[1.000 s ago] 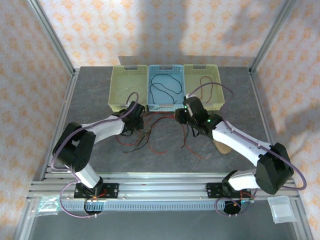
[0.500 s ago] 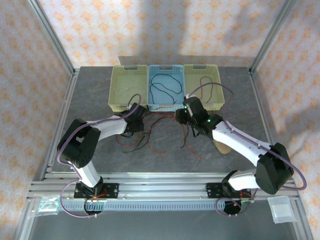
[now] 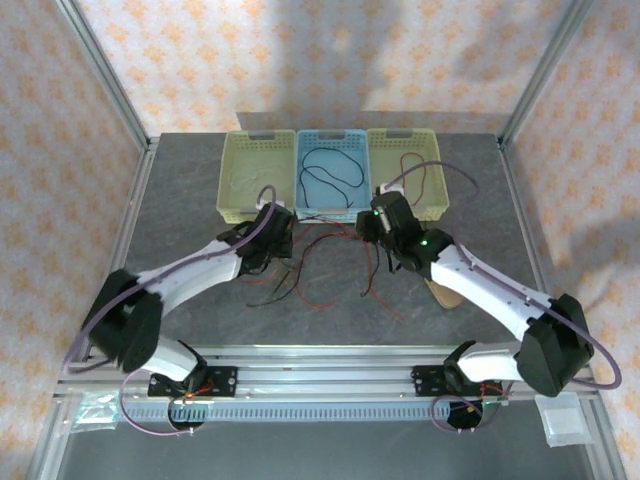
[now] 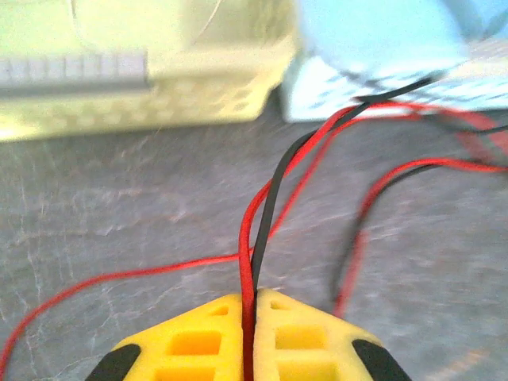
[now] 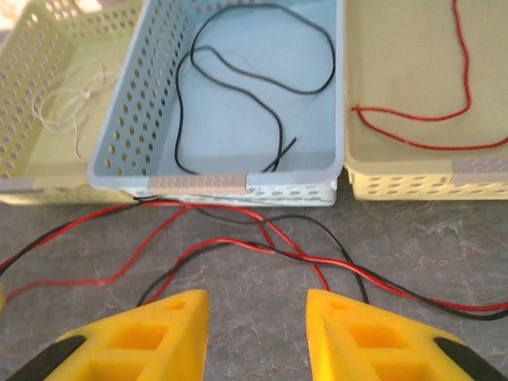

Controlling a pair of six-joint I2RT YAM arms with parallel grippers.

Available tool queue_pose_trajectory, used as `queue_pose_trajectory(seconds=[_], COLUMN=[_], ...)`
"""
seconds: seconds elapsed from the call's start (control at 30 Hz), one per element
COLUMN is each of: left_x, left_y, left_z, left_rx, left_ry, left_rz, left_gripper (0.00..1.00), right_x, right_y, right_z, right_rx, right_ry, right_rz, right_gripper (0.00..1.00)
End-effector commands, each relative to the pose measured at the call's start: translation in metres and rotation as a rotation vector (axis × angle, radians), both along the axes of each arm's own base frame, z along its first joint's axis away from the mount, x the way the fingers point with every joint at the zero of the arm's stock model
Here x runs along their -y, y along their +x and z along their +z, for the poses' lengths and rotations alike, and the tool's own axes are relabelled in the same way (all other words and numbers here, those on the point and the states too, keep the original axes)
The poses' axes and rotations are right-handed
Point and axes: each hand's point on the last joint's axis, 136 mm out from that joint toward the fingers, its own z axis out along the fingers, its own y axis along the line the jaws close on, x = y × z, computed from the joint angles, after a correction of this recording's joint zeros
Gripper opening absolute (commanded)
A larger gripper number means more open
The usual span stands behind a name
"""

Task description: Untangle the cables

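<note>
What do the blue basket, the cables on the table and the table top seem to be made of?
Blue basket: moulded plastic, matt, judging by the even rows of holes.
Cables: probably wire in smooth red and black plastic insulation, slightly glossy, floppy.
Table: grey, stone-like mottled surface, perhaps laminate or a mat; unclear.

There are two arms, the left arm point(image 3: 195, 268) and the right arm point(image 3: 480, 285), and each carries one gripper: the left gripper point(image 4: 248, 305) and the right gripper point(image 5: 258, 305).

Ahead of the right gripper stand three baskets: one blue basket point(image 5: 151, 87) straight ahead, one pale green basket point(image 5: 32, 48) to its left and one yellow basket point(image 5: 413, 186) to its right. Each basket has one cable inside: one black cable point(image 5: 278, 131), one white cable point(image 5: 75, 103) and one red cable point(image 5: 413, 143).

Just ahead of its fingertips lie the loose cables point(image 5: 262, 234), red and black; their exact number I cannot tell.

Between the left gripper's fingers pass two strands, one red strand point(image 4: 243, 254) and one black strand point(image 4: 270, 206).
</note>
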Motion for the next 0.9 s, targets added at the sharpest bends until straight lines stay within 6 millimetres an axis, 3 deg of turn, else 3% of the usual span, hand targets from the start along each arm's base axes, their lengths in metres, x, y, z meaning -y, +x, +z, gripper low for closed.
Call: queue_pose_trajectory(seconds=[0.0,0.17,0.3,0.47,0.57,0.6,0.73,0.87], left_x=[-0.013,-0.011,0.006,0.018,0.027,0.029,0.031,0.035], left_y=[-0.01,-0.015,-0.018,-0.02,-0.022,-0.022,-0.02,-0.019], left_z=[0.033,0.109,0.168,0.222,0.243,0.249,0.259,0.267], left_rx=[0.092,0.289,0.411,0.507,0.544,0.553,0.566,0.573], left_ry=[0.054,-0.077,-0.216,-0.316,-0.368,-0.385,-0.419,-0.451], left_rz=[-0.001,-0.023,-0.097,-0.155,-0.196,-0.203,-0.193,-0.198], left_gripper=[0.07,0.04,0.0,0.0,0.0,0.0,0.0,0.0], right_x=[0.01,0.008,-0.015,-0.044,-0.056,-0.053,-0.059,-0.087], right_y=[0.009,0.013,0.012,0.001,-0.006,-0.011,-0.014,-0.04], right_z=[0.038,0.074,0.103,0.13,0.138,0.15,0.153,0.157], right_rx=[0.113,0.227,0.294,0.326,0.333,0.362,0.375,0.363], right_ry=[0.053,0.118,0.168,0.268,0.329,0.35,0.346,0.357], right_rz=[-0.091,-0.083,0.047,0.212,0.28,0.285,0.329,0.564], right_gripper=[0.38,0.46,0.61,0.66,0.65,0.64,0.59,0.57])
